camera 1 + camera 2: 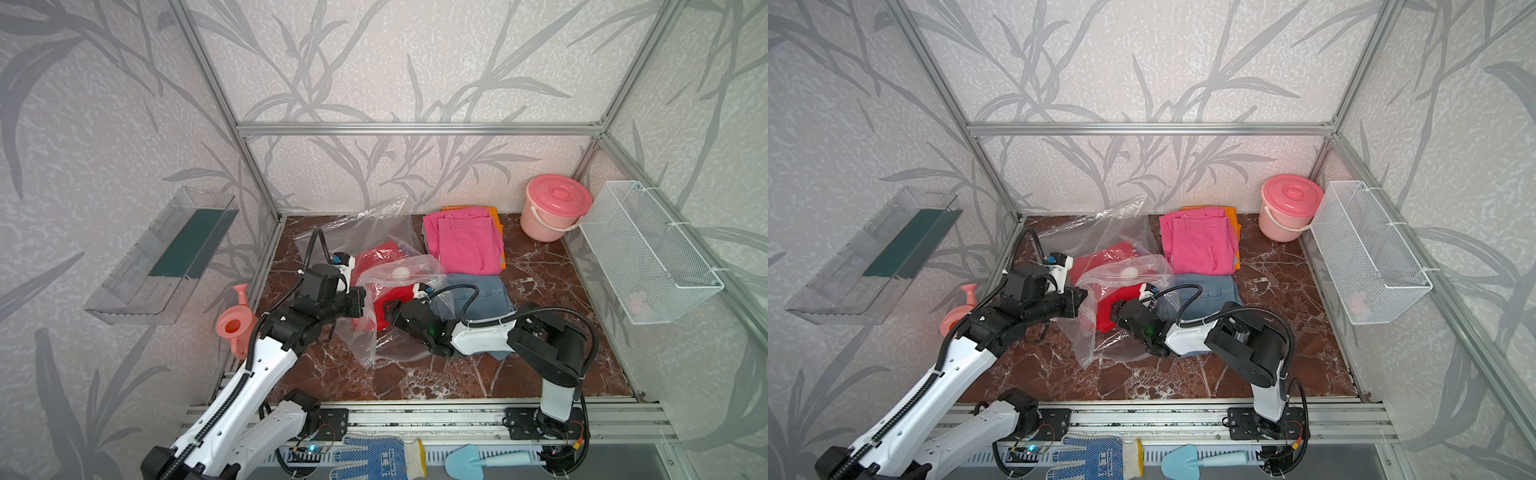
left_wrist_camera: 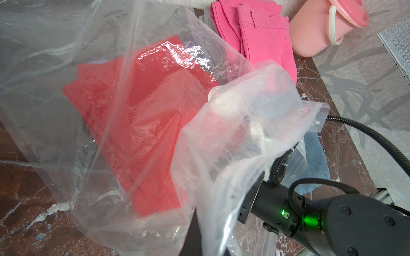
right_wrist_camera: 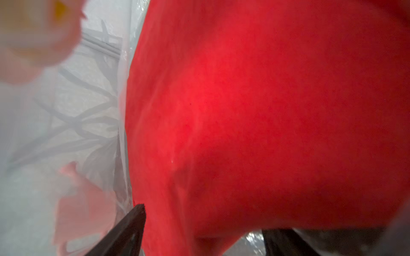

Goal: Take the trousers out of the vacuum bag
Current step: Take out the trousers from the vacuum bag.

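Observation:
The vacuum bag (image 1: 374,232) (image 1: 1113,232) lies crumpled on the marble floor, its white valve disc (image 1: 401,272) facing up. Red trousers (image 1: 380,257) (image 2: 144,110) are inside it. My left gripper (image 1: 360,303) (image 2: 199,239) is shut on the bag's edge and holds the plastic up. My right gripper (image 1: 388,311) (image 3: 204,239) reaches into the bag mouth, open, jaws spread wide round a fold of the red trousers (image 3: 266,110). Outside the bag lie pink trousers (image 1: 465,241) on an orange pair (image 1: 494,214), and a denim pair (image 1: 486,295) under the right arm.
A pink lidded bucket (image 1: 557,208) stands in the back right corner. A white wire basket (image 1: 648,249) hangs on the right wall and a clear tray (image 1: 162,257) on the left wall. A pink watering can (image 1: 235,324) sits by the left arm. A dotted glove (image 1: 374,457) and a blue trowel (image 1: 478,459) lie in front.

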### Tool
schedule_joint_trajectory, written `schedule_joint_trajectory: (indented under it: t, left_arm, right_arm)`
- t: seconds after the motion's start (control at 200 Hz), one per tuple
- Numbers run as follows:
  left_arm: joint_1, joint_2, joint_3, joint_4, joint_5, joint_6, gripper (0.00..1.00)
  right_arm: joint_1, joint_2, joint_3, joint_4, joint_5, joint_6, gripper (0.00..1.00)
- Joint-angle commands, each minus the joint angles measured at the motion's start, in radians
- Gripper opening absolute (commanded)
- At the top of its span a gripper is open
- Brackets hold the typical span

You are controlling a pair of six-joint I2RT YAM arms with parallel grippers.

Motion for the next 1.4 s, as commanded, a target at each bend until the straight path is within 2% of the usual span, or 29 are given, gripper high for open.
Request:
schedule_joint_trajectory:
  t: [0.0, 0.225, 0.43, 0.695, 0.955, 1.065, 1.14, 1.394]
  left_arm:
    - [-0.005, -0.001, -0.003, 0.004, -0.010, 0.026, 0.00]
    - [-0.004, 0.000, -0.005, 0.001, -0.014, 0.025, 0.00]
    - [-0.004, 0.002, -0.006, 0.003, -0.016, 0.025, 0.00]
    - [-0.004, 0.005, -0.009, 0.001, -0.025, 0.022, 0.00]
    - [-0.004, 0.004, -0.009, -0.001, -0.029, 0.022, 0.00]
    - [-0.004, 0.003, -0.009, -0.001, -0.030, 0.023, 0.00]
    - [-0.004, 0.002, -0.010, -0.001, -0.032, 0.022, 0.00]
    - [-0.004, 0.002, -0.011, -0.001, -0.033, 0.024, 0.00]
  right_arm:
    - [-0.011, -0.011, 0.059, 0.036, -0.014, -0.079, 0.80]
    - [-0.008, -0.048, 0.080, 0.042, -0.064, -0.110, 0.80]
    - [-0.006, -0.071, 0.031, 0.013, -0.033, -0.085, 0.79]
    - [-0.008, -0.029, -0.055, 0.030, -0.015, 0.016, 0.79]
    - [-0.030, 0.029, -0.010, 0.058, -0.043, 0.000, 0.78]
    - [-0.037, 0.040, 0.032, 0.031, -0.049, -0.021, 0.71]
    - [-0.039, 0.048, 0.058, 0.019, -0.056, -0.034, 0.57]
    - [-0.048, 0.029, 0.110, 0.010, -0.075, -0.097, 0.19]
